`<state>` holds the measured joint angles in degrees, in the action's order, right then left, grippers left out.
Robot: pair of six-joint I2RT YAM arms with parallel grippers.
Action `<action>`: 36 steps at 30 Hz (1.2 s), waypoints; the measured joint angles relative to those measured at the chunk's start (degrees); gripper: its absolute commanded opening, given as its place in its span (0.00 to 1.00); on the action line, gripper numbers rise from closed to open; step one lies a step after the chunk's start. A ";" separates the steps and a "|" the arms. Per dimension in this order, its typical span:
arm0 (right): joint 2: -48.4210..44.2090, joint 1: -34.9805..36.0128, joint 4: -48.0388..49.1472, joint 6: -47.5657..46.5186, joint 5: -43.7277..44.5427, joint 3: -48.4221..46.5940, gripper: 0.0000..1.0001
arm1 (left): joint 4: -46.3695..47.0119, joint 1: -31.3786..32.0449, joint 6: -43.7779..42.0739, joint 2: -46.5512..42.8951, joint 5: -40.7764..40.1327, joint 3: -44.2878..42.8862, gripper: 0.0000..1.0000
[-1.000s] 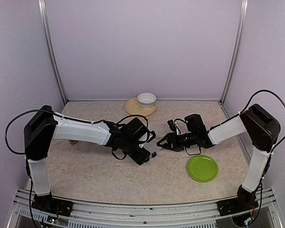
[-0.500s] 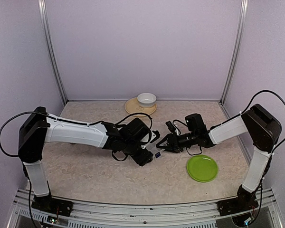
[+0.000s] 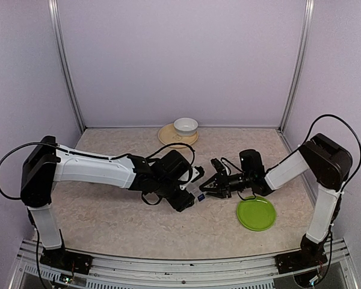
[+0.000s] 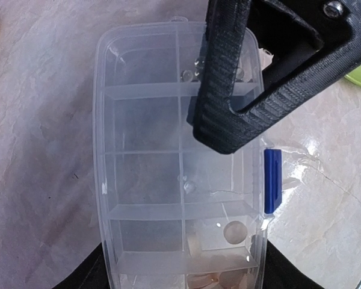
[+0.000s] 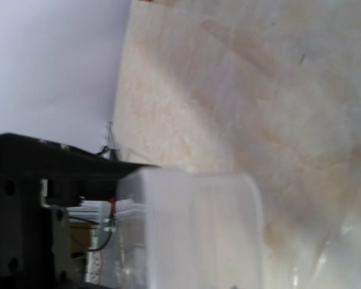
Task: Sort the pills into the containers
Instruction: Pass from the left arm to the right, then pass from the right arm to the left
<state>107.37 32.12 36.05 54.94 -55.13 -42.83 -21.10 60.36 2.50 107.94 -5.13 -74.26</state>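
The containers are one clear pill box [image 4: 144,174] with a blue latch [image 4: 272,180], filling the left wrist view. My left gripper [image 4: 183,280] is shut on its near end, a black finger on each side. A round whitish pill [image 4: 233,232] lies in a near right compartment, and a smaller speck [image 4: 189,187] sits by the middle divider. In the top view my left gripper [image 3: 191,191] and right gripper [image 3: 206,188] meet at mid-table. One ribbed black right finger [image 4: 219,90] hangs over the box's far right compartments. The right wrist view shows the blurred box [image 5: 192,235]; its jaws are hidden.
A green plate [image 3: 256,213] lies just right of and nearer than the right gripper. At the back, a white bowl [image 3: 185,125] stands on a tan plate [image 3: 171,137]. Purple walls enclose the beige table [image 3: 108,211] on three sides.
The right gripper has come nearer, up against the box, its fingers drawing closer together. The left arm has risen slightly with the box.
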 measured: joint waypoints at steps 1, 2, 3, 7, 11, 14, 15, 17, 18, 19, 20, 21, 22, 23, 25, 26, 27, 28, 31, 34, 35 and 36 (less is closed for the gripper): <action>0.31 0.00 1.40 0.94 -0.42 0.28 0.28 | 0.07 0.07 0.00 -0.13 0.02 0.11 0.52; 0.76 -0.04 3.39 2.40 -0.92 0.63 0.25 | 0.04 0.07 -0.02 -0.24 0.02 0.17 0.54; 1.27 -0.04 5.53 4.17 -1.44 0.87 0.23 | 0.02 0.07 -0.02 -0.44 0.00 0.31 0.56; 2.78 -0.09 12.52 9.77 -2.56 1.44 0.21 | 0.22 0.07 -0.02 -0.68 -0.26 0.66 0.70; 3.32 -0.09 16.22 12.31 -2.93 1.99 0.21 | 0.26 0.07 0.17 -1.22 -0.13 0.74 0.90; 3.34 -0.09 17.94 13.05 -2.99 2.01 0.21 | 1.03 0.07 0.74 -1.84 0.33 0.76 0.99; 3.34 -0.09 18.29 13.27 -2.99 2.01 0.21 | 1.25 0.07 1.14 -2.10 0.48 0.76 0.99; 3.34 -0.09 18.75 13.51 -2.99 2.03 0.21 | 1.51 -0.24 2.23 -2.86 1.27 1.03 0.99; 3.32 -0.09 18.99 13.57 -2.99 2.05 0.21 | 1.68 -0.50 2.71 -3.41 1.99 1.27 0.99; 3.32 -0.09 19.21 13.68 -2.99 2.10 0.21 | 1.99 -0.85 3.52 -4.11 2.73 1.66 0.99; 3.32 -0.09 19.50 13.77 -2.99 2.16 0.21 | 2.40 -1.33 4.37 -4.94 3.78 2.23 0.99; 3.32 -0.11 19.67 13.88 -2.99 2.21 0.21 | 2.73 -1.86 5.25 -5.64 4.66 2.71 0.99; 3.32 -0.11 20.04 14.08 -2.99 2.32 0.21 | 3.58 -2.64 6.60 -6.62 6.08 3.58 0.99; 3.32 -0.11 20.41 14.38 -2.97 2.43 0.21 | 4.46 -3.72 8.09 -7.74 7.67 4.68 0.99; 3.32 -0.11 21.20 15.06 -2.97 2.69 0.21 | 6.67 -6.49 11.98 -10.14 11.74 7.58 0.99; 3.32 -0.11 21.44 15.21 -2.97 2.75 0.21 | 8.26 -8.15 14.36 -11.30 13.97 9.33 0.99; 3.32 -0.13 21.70 15.37 -2.97 2.78 0.21 | 9.66 -9.49 16.35 -12.22 15.76 10.84 0.99; 3.32 -0.26 21.90 15.50 -2.95 2.78 0.21 | 11.72 -11.06 18.80 -13.31 18.10 12.85 0.99; 3.28 -0.35 22.34 15.80 -2.95 2.78 0.21 | 17.18 -14.78 26.21 -15.58 23.78 18.25 0.99; 3.04 -0.37 22.51 16.22 -2.93 2.78 0.21 | 21.99 -15.30 32.11 -16.04 28.44 21.40 0.99; 2.86 -0.37 22.58 16.39 -2.91 2.78 0.21 | 23.71 -15.23 33.70 -16.06 29.99 22.25 0.99; 2.73 -0.37 22.71 16.57 -2.89 2.78 0.21 | 25.68 -15.10 35.85 -16.06 31.43 23.02 0.99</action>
<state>110.10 31.75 58.76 71.50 -58.02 -40.05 4.58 45.25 38.35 91.88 26.30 -51.24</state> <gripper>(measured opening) 0.217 0.988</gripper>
